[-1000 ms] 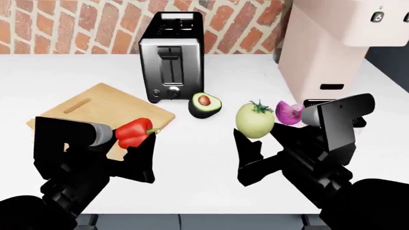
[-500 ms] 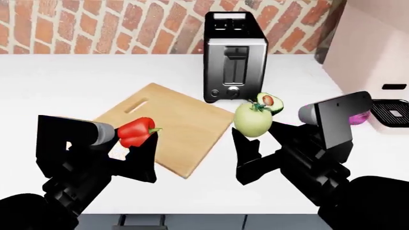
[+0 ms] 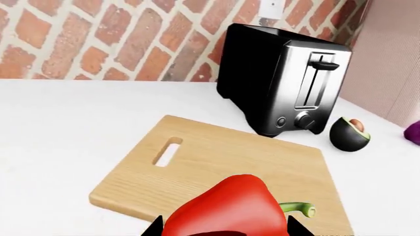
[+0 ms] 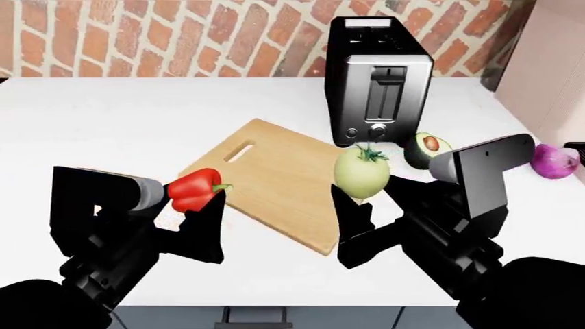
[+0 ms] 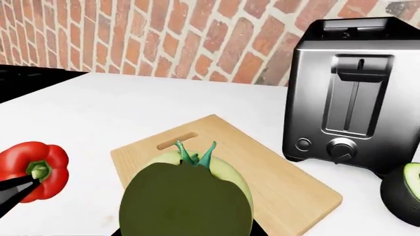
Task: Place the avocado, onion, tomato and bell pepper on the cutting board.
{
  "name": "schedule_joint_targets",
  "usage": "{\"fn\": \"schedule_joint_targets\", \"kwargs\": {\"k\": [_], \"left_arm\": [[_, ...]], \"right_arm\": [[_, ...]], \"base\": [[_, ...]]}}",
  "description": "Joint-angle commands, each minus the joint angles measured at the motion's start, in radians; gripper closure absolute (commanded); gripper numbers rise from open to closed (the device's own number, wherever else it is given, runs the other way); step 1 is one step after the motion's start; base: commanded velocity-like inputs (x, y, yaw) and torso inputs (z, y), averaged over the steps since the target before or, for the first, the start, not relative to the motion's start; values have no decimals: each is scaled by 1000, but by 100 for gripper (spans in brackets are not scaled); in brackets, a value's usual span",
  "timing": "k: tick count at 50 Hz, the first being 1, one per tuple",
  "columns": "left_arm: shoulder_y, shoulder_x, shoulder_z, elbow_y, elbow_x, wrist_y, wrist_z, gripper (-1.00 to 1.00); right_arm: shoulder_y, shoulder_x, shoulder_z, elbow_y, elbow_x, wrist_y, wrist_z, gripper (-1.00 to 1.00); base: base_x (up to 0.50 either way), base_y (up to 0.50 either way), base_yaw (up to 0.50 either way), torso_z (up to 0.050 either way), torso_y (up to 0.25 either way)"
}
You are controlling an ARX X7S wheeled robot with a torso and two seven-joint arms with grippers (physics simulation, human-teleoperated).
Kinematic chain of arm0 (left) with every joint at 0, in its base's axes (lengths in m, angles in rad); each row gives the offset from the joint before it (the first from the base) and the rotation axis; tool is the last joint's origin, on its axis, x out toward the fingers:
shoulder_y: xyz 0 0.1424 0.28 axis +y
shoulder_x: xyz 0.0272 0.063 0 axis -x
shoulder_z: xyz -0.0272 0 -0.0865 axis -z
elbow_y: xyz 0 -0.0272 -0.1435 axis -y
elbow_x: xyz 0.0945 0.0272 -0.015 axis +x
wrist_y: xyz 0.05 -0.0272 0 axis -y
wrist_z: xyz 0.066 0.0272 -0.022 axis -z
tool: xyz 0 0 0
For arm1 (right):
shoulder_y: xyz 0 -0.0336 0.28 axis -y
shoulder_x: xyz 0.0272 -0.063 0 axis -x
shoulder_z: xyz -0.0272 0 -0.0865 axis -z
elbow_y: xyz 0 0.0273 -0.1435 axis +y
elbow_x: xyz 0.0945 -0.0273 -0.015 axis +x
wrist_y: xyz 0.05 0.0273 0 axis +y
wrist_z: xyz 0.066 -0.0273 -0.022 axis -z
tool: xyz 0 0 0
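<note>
The head view shows both grippers clamped: left [image 4: 188,205] on bell pepper [image 4: 194,189], right [image 4: 358,205] on tomato [image 4: 362,171].

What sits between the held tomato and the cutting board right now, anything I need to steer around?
Nothing visible. The tomato in the right end effector hangs at the cutting board's right edge, and the board's surface is bare. The toaster stands behind the board, off the path.

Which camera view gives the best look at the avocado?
The head view: the avocado shows its flesh and pit beside the toaster. The left wrist view shows mostly dark skin; the right wrist view cuts it off at the edge.
</note>
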Motion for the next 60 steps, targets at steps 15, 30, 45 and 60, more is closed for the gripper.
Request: {"fn": "schedule_joint_targets", "kwargs": {"k": [15, 30, 45, 60], "left_arm": [[-4, -10, 5, 13, -37, 11, -34, 100], [-7, -12, 22, 5, -22, 17, -21, 100], [-10, -13, 57, -27, 28, 18, 16, 100], [-10, -23, 46, -5, -11, 26, -1, 100]], "right_arm": [[-11, 18, 13, -24, -2, -14, -5, 100], [94, 22, -65, 15, 24, 50, 4, 100], [256, -41, -197, 150, -95, 125, -131, 100], [302, -144, -291, 285, -239, 79, -279, 100]], "base": [[387, 0, 0, 0, 1], [87, 0, 0, 0, 1], [0, 0, 0, 1, 1], [0, 0, 0, 0, 0]]}}
